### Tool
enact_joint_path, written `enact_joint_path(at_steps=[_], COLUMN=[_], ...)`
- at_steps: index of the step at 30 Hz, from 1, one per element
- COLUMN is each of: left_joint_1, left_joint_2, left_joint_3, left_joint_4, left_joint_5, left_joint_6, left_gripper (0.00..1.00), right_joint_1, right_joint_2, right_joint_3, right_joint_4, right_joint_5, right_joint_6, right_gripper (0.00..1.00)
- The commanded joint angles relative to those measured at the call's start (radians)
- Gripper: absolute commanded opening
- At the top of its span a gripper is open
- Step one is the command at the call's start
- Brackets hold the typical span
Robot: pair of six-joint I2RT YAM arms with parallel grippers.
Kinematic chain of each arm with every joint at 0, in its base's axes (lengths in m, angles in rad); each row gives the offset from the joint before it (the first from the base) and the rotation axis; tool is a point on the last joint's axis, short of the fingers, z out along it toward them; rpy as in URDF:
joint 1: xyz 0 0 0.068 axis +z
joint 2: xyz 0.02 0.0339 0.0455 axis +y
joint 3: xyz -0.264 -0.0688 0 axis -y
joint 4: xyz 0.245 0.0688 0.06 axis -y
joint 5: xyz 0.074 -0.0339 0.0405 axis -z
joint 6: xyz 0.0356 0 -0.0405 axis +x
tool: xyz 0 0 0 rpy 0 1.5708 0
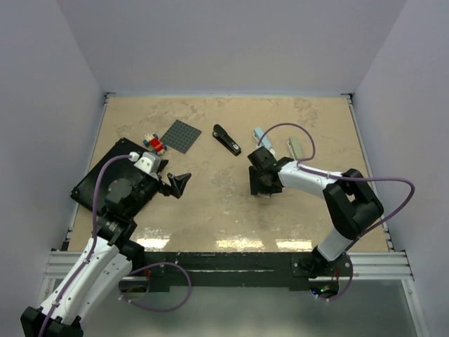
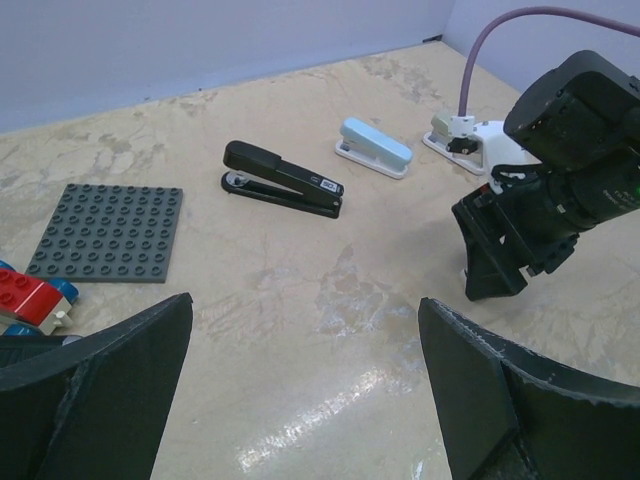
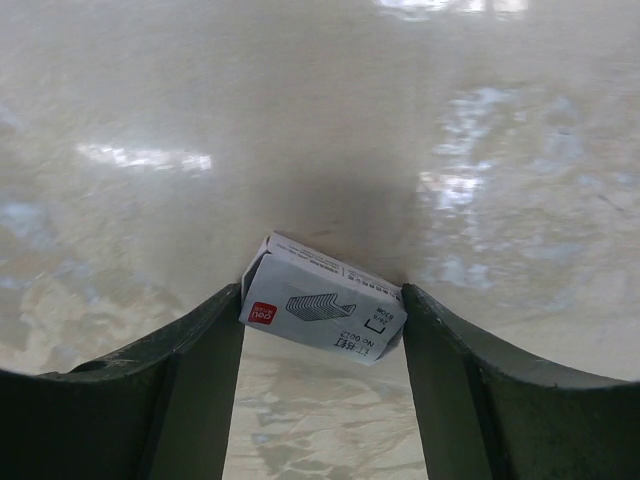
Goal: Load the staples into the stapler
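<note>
A small white box (image 3: 322,308) printed with a drawing of staples sits tilted between the fingertips of my right gripper (image 3: 322,296), and both pads touch its ends. The staples themselves are hidden. In the top view my right gripper (image 1: 261,189) points down at the table right of centre. A black stapler (image 1: 226,139) (image 2: 283,180) lies shut at the back middle, with a pale blue stapler (image 1: 261,135) (image 2: 374,148) to its right. My left gripper (image 1: 178,184) (image 2: 305,320) hovers wide open over bare table, holding nothing.
A dark grey studded baseplate (image 1: 181,135) (image 2: 108,232) lies back left, with red and blue bricks (image 1: 153,144) (image 2: 30,298) beside it. Under the left arm lies a black tray (image 1: 95,184). A white and greenish object (image 1: 297,147) (image 2: 455,140) lies behind the right arm.
</note>
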Motion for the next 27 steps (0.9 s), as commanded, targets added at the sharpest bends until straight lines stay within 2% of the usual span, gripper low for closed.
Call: enact_joint_path(at_steps=[1, 15, 20, 27], left_joint_1=[-0.005, -0.005, -0.006, -0.006], left_joint_2=[-0.009, -0.039, -0.051, -0.067], left_joint_3=[-0.004, -0.004, 0.0, 0.002], left_joint_4=[0.06, 0.057, 0.052, 0.046], left_joint_5=[0.022, 0.013, 0.009, 0.004], left_joint_6=[0.018, 0.018, 0.023, 0.029], left_gripper=[1.0, 1.0, 1.0, 1.0], right_joint_1=[0.094, 0.422, 0.491, 0.525], right_joint_2=[0.033, 0.274, 0.344, 0.358], right_joint_3=[0.074, 0.313, 0.4, 0.44], right_joint_4=[0.004, 0.001, -0.017, -0.028], right_joint_5=[-0.009, -0.069, -0.101, -0.109], right_joint_6=[-0.022, -0.084, -0.123, -0.15], right_gripper=[0.62, 0.65, 0.67, 0.78])
